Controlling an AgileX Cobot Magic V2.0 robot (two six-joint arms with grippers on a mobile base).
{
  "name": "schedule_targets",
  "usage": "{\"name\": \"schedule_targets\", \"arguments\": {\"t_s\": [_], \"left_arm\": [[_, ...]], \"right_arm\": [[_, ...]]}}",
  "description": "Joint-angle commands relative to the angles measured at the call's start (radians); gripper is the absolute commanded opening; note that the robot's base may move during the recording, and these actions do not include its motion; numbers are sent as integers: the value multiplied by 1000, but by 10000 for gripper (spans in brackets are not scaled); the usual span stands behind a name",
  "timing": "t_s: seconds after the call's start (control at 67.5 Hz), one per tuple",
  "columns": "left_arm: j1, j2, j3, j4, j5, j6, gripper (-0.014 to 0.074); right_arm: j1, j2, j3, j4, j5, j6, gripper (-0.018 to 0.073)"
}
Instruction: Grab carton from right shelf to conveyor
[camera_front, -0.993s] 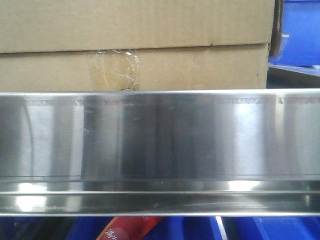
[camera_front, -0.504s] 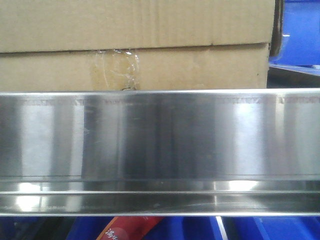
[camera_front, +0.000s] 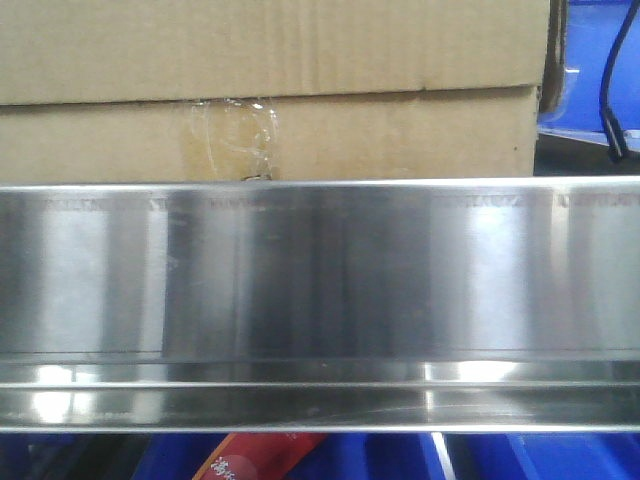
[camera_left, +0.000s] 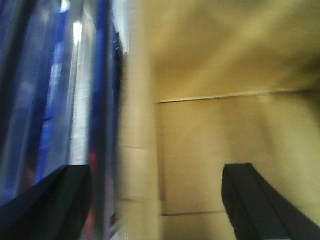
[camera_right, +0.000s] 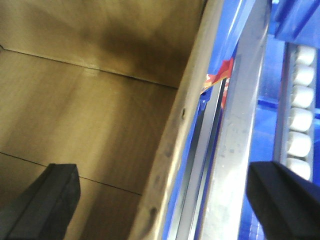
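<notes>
The carton (camera_front: 270, 90) sits on the right shelf (camera_front: 320, 290), behind its front band, which hides the carton's lower part. A cable (camera_front: 608, 90) hangs to the carton's right. Bins (camera_front: 560, 458) and a packet (camera_front: 262, 460) lie below the band. The left gripper (camera_left: 155, 200) and the right gripper (camera_right: 162, 200) each straddle a carton edge. Roller tracks (camera_right: 301, 115) run beside the carton.
</notes>
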Motion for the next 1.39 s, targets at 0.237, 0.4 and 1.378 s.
{"name": "schedule_targets", "arguments": {"t_s": [0.237, 0.4, 1.378], "left_arm": [[32, 23, -3, -47, -6, 40, 434], [32, 42, 4, -47, -6, 40, 432], [-21, -176, 2, -99, -6, 31, -10]], "right_arm": [[1, 17, -9, 12, -32, 0, 559], [1, 46, -9, 15, -18, 0, 499], [15, -149, -63, 8, -11, 0, -66]]}}
